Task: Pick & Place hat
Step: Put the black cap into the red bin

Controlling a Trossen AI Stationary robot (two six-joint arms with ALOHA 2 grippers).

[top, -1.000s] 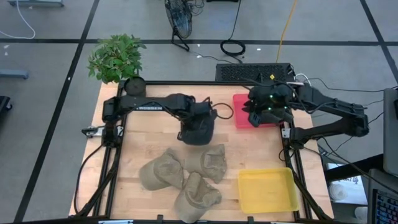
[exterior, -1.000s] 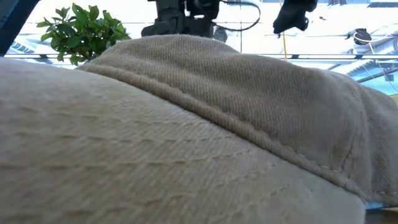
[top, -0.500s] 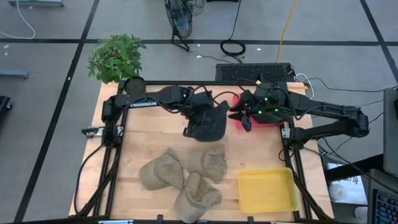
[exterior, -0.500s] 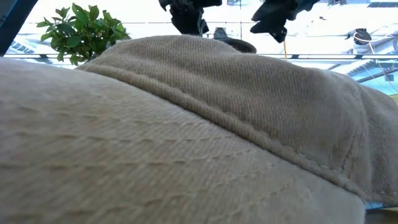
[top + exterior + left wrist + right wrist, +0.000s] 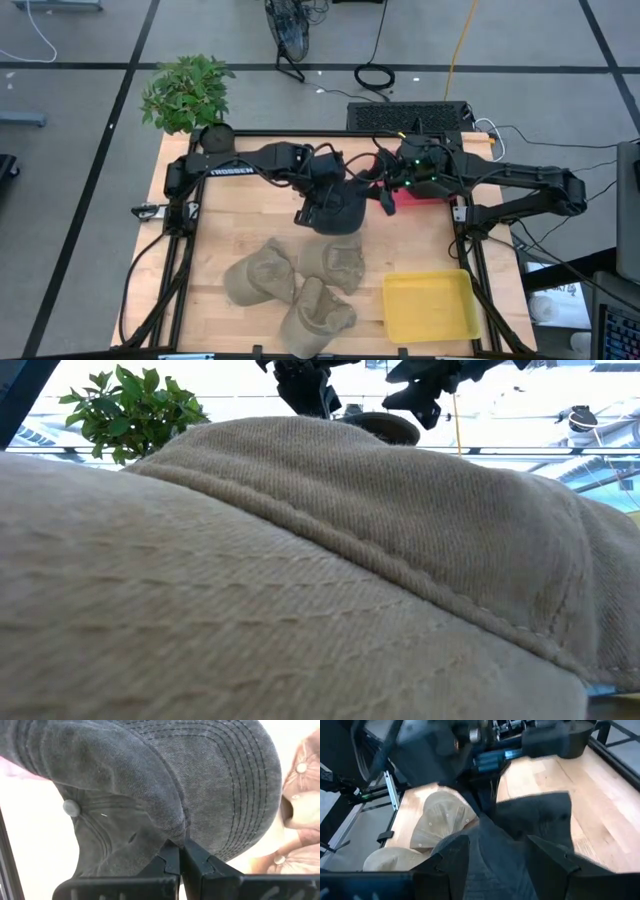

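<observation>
Dark grey hat (image 5: 335, 205): faded cap, stitched brim, button on crown; hung crumpled above mid-tabletop, pinched in left pincer (image 5: 181, 851).
Tan hats (image 5: 295, 280): three, clustered near front edge of tabletop (image 5: 250, 215).

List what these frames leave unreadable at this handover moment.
- Low view: a tan hat against the lens hides the table.
- High view: right gripper too small to show whether it touches the dark hat.
- Right wrist view: the left arm is blurred.
- High view: red tray mostly under the right arm.
</observation>
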